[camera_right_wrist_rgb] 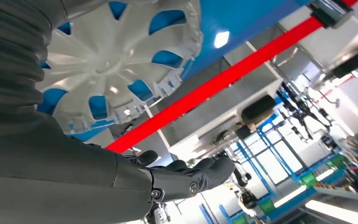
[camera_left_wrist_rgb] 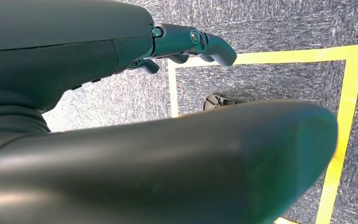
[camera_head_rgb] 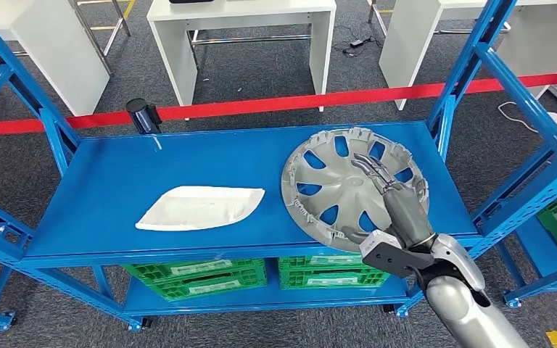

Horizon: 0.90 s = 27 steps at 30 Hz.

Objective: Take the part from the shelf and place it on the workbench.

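Note:
A silver wheel cover [camera_head_rgb: 326,185] lies on the right of the blue shelf [camera_head_rgb: 116,174], its rim reaching the front edge. My right hand [camera_head_rgb: 395,199] stretches over it from the front, fingers [camera_head_rgb: 373,170] extended above its centre and thumb near the front rim. In the right wrist view the wheel cover [camera_right_wrist_rgb: 112,60] sits apart from the dark fingers [camera_right_wrist_rgb: 186,179], which hold nothing. A flat white part [camera_head_rgb: 199,208] lies at the shelf's middle left. My left hand [camera_left_wrist_rgb: 186,42] hangs over the grey floor, holding nothing.
Blue uprights [camera_head_rgb: 471,65] frame the shelf on both sides. Green crates [camera_head_rgb: 196,275] fill the level below. A red barrier tape [camera_head_rgb: 261,105] and a black post [camera_head_rgb: 142,114] run behind the shelf, with white tables [camera_head_rgb: 246,29] beyond. Yellow floor tape [camera_left_wrist_rgb: 345,116] lies under my left hand.

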Each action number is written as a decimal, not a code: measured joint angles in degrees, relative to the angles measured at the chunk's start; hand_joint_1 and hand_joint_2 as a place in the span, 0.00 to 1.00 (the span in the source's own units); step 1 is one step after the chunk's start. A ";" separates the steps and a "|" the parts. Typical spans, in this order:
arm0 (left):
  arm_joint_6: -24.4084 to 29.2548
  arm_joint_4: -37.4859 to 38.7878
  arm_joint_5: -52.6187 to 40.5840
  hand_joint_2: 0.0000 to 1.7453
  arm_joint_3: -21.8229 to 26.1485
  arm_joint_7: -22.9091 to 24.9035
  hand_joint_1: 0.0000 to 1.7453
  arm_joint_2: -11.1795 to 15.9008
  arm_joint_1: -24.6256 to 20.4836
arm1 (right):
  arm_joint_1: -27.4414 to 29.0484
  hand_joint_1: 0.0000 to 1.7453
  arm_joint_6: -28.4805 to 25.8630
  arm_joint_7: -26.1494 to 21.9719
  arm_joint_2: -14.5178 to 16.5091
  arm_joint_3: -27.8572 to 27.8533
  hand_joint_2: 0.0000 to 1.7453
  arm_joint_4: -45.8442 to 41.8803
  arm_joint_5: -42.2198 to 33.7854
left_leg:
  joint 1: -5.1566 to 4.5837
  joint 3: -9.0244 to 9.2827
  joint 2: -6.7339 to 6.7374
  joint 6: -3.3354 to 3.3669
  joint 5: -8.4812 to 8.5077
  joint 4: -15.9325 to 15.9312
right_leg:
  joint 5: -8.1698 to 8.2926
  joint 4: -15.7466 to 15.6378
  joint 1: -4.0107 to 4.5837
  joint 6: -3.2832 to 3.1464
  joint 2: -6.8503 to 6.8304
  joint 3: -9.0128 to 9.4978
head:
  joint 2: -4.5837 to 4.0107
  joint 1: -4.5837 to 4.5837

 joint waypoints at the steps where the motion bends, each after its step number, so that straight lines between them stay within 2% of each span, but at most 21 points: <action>1: 0.00 0.00 -0.01 0.00 0.00 -0.04 0.00 0.00 0.00 | 0.01 0.00 0.27 0.02 -0.31 0.05 1.00 0.13 0.04 | 0.00 0.00 0.00 0.00 0.00 0.00 | 0.00 -0.01 -0.02 0.00 0.00 0.01 | 0.00 0.00; 9: -0.09 0.00 -0.17 0.00 0.01 -0.16 0.00 0.00 0.02 | 0.21 0.00 3.03 1.13 -2.31 0.54 1.00 0.60 -0.48 | 0.01 0.03 0.00 0.01 0.00 0.00 | 0.01 -0.01 -0.14 0.01 0.00 0.02 | 0.00 0.00; 19: -0.51 0.00 -0.35 0.00 0.06 -0.09 0.00 0.02 0.07 | 0.91 0.00 6.96 1.61 -7.23 0.76 1.00 0.72 -1.27 | 0.01 0.02 0.00 0.02 -0.01 0.00 | 0.01 -0.02 -0.16 0.01 0.00 0.05 | 0.00 0.00; 27: -0.57 0.00 -0.60 0.00 0.10 -0.04 0.00 0.02 0.06 | 0.45 0.00 8.70 2.20 -8.43 2.66 1.00 2.37 -0.34 | 0.01 0.03 0.00 0.04 -0.02 0.00 | 0.00 -0.02 -0.15 0.01 -0.01 0.10 | 0.00 0.00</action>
